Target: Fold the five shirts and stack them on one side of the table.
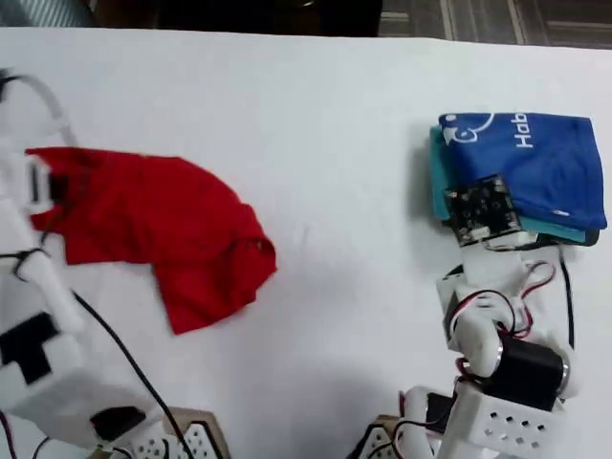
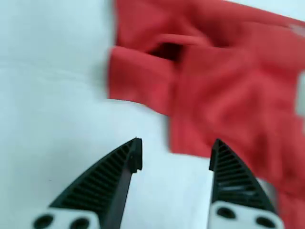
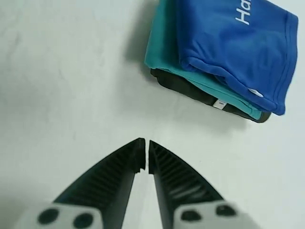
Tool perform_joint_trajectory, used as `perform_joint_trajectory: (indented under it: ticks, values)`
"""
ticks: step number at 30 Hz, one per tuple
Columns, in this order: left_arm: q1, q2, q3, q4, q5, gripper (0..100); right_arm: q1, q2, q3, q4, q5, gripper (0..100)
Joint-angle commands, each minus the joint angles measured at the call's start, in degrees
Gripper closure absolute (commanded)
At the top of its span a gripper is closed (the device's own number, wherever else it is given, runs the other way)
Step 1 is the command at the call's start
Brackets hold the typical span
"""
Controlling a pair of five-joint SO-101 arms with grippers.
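White plastic arms point(image 1: 483, 416), black motors point(image 1: 526, 368), red and black cables point(image 1: 124, 358); left end effector point(image 2: 176, 145) and right end effector point(image 3: 145, 145) ribbed black.

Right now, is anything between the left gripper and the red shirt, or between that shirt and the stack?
Nothing visible. The open left gripper is at the edge of the red shirt, and bare table lies between it and the stack. The shut right gripper sits by the stack's near edge, beside that path.

- Bare table point(image 1: 344, 143) lies open between the red shirt point(image 1: 163, 229) and the stack point(image 1: 535, 172), and along the far edge.
- The right arm point(image 1: 497, 354) stands at the stack's near edge, blocking that side.
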Motion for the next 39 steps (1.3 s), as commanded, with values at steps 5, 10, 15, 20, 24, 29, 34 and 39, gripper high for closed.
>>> perform_joint_trajectory:
  ticks: [5,10,15,20,24,29,34,39]
  values:
    - [-5.3,10.1,-0.1,-9.5,-0.4,75,-6.3,-0.7,2.7,0.5,-0.2,97.4]
    - [-5.5,12.0,-0.2,-12.0,3.1,75,-16.3,-0.1,3.1,-2.2,-4.7,97.4]
    - [-9.7,12.6,-5.3,-13.0,8.9,75,-28.3,6.6,3.0,-14.3,-12.6,89.6]
    - [-16.1,12.5,-10.5,-11.3,10.6,75,-36.4,24.9,-0.4,-24.0,-12.7,84.8]
    - [-20.2,12.5,-11.6,-7.2,10.5,75,-45.4,38.6,-10.7,-24.9,-12.7,84.7]
    - [-23.5,12.5,-11.7,-2.9,10.5,75,-53.1,58.1,-24.3,-26.7,-16.4,84.4]
    - [-24.6,12.0,-12.2,-1.0,10.5,75,-57.0,77.4,-36.1,-26.9,-17.6,84.4]
    - [-25.4,12.4,-14.3,0.4,10.5,75,-59.6,92.4,-47.0,-22.9,-17.6,84.4]
